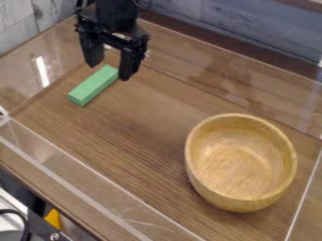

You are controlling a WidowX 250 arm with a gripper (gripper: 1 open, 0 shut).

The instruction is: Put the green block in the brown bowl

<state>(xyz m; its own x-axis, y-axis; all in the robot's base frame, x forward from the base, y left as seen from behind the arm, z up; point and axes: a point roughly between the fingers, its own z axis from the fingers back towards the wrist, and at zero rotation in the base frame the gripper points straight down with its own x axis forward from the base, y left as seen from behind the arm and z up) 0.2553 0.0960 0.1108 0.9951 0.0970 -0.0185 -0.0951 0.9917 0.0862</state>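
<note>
The green block [92,88] lies flat on the wooden table at the left, a short bright green bar angled toward the back right. My gripper [111,64] hangs just above the block's far end, pointing down, open, with nothing between its black fingers [130,66]. The brown bowl [240,160] stands at the front right, a wide wooden bowl with a thick rim and nothing inside.
Clear acrylic walls [56,179] fence the table on the left and front. A small clear plastic stand [83,23] shows at the back left, partly hidden behind the arm. A grey wall runs along the back.
</note>
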